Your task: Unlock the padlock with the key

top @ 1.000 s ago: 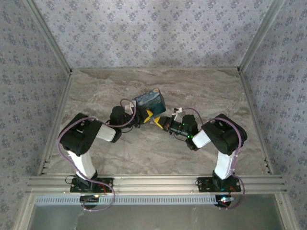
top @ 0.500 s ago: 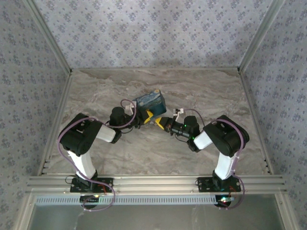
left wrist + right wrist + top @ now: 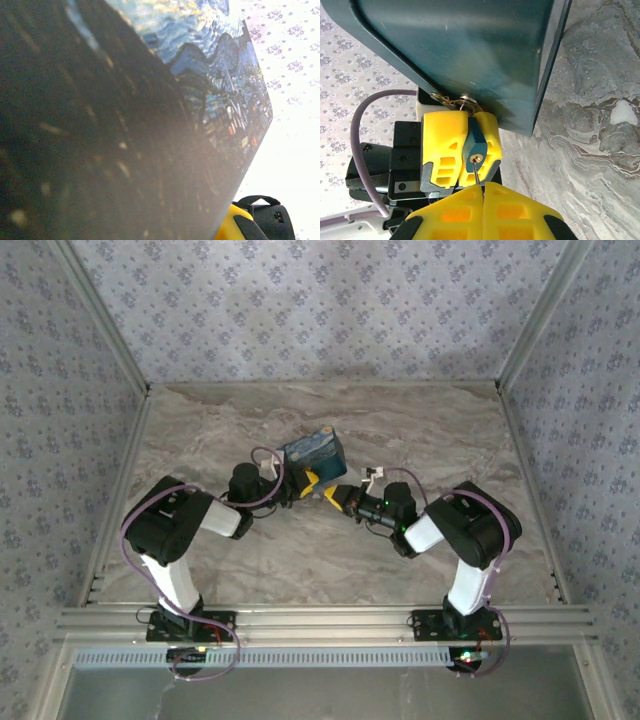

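Right wrist: key (image 3: 477, 175) at padlock (image 3: 474, 142) (box (image 3: 470, 50) adjacent)

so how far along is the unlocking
Done: the left gripper clamps the padlock, and the key, pinched in the right gripper, has its tip at the keyhole. In hand: getting it in. Left: the shackle looks still closed through the box hasp.

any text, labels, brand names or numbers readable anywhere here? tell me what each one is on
No text can be read anywhere.
box: a printed night-sky painting, no letters.
padlock: plain teal end around the keyhole, no brand showing.
key: a thin blade seen edge-on, no stamp visible.
wallpaper: a repeating floral motif, no words.
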Robot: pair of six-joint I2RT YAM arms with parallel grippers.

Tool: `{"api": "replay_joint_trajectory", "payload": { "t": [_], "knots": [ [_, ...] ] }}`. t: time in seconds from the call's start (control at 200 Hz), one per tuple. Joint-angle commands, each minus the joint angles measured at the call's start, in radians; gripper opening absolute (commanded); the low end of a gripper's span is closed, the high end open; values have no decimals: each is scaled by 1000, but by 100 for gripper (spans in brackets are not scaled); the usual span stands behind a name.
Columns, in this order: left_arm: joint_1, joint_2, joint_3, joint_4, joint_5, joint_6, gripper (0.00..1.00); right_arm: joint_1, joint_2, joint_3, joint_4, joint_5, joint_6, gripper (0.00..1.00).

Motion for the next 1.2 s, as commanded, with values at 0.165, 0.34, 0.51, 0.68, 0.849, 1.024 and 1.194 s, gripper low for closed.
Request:
{"api": "replay_joint_trajectory", "payload": {
  "t": [0.165, 0.34, 0.51, 0.68, 0.849, 1.024, 1.194],
  "knots": [
    [5, -4, 6, 62, 35, -13, 0, 20, -43, 47, -94, 5, -62, 0],
    [4, -6, 4, 63, 40, -13, 0, 22, -42, 60, -115, 15, -71, 0],
    [4, -9, -1, 63, 48, -13, 0, 33, -63, 80, -171, 30, -115, 0],
    [4, -15, -5, 64, 57, -13, 0, 58, -131, 114, -367, 72, -254, 0],
    [4, -22, -13, 65, 65, -9, 0, 70, -182, 151, -471, 115, -332, 0],
    [3, -27, -16, 74, 66, -10, 0, 87, -200, 190, -578, 137, -446, 0],
    [2, -39, -26, 80, 68, -9, 0, 59, -153, 166, -434, 69, -330, 0]
  ]
}}
